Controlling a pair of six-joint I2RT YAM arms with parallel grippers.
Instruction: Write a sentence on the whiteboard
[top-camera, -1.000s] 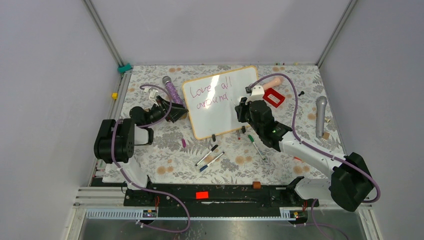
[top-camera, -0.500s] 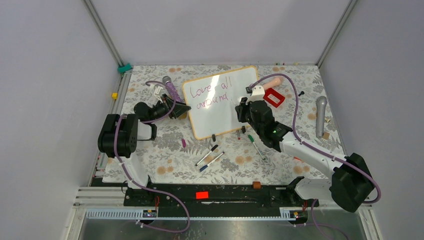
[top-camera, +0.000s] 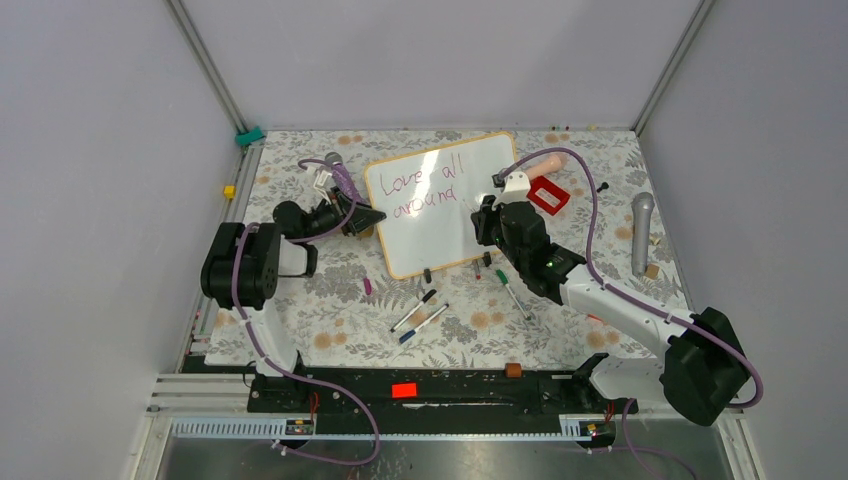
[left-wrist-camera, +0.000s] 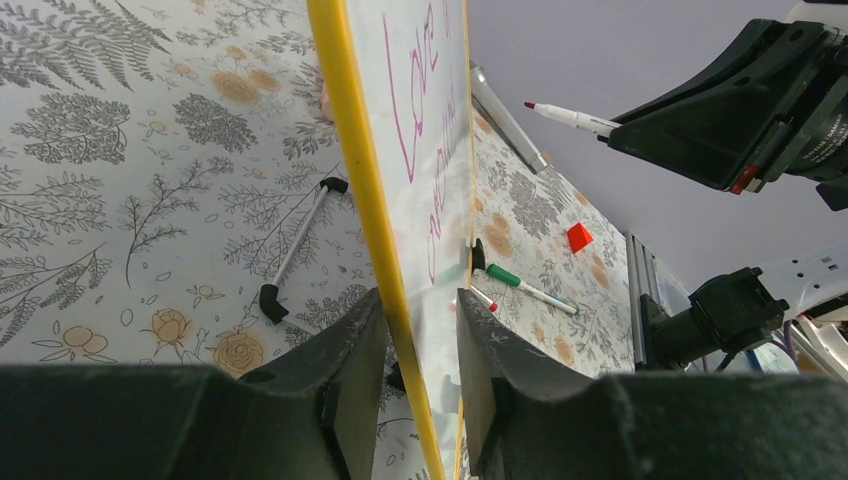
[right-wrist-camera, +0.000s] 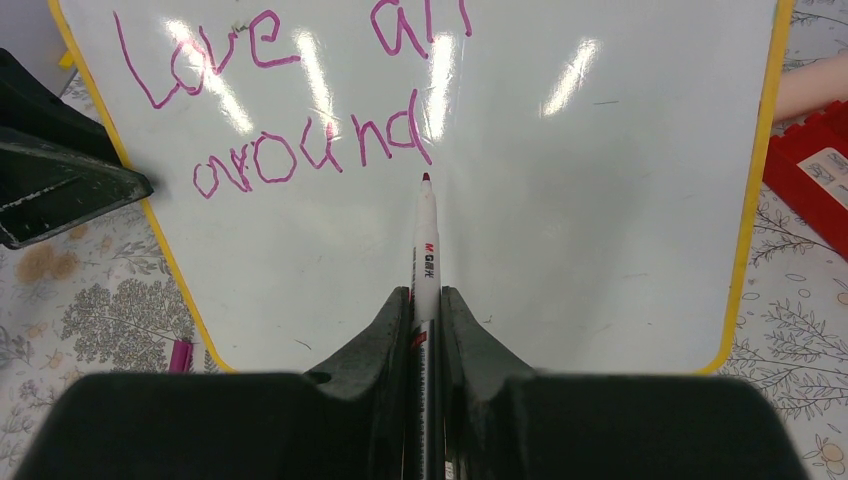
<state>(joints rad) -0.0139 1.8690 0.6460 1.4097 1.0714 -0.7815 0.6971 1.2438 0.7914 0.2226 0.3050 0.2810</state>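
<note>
The whiteboard (top-camera: 440, 215) lies tilted on the flowered tablecloth, its thin orange frame (left-wrist-camera: 365, 190) running between my left fingers. The sentence (top-camera: 425, 187) reads "Love all around" in purplish-pink cursive (right-wrist-camera: 310, 150), in two lines. My left gripper (top-camera: 368, 218) (left-wrist-camera: 420, 295) is closing around the board's left edge, one finger at each face. My right gripper (top-camera: 483, 215) (right-wrist-camera: 427, 293) is shut on a white marker (right-wrist-camera: 426, 240). The marker's tip hovers just below the "d" of "around", over bare board (right-wrist-camera: 600, 200).
Loose markers (top-camera: 413, 310) and a green-capped one (top-camera: 513, 292) lie in front of the board, with a pink cap (top-camera: 367, 286). A red block (top-camera: 547, 196), a peach object (top-camera: 545, 164) and a grey microphone (top-camera: 641, 232) lie to the right. A purple microphone (top-camera: 342, 175) lies behind my left gripper.
My left gripper has moved slightly right to the board's left edge, and its jaws have narrowed around it. The right arm and its marker have stayed still.
</note>
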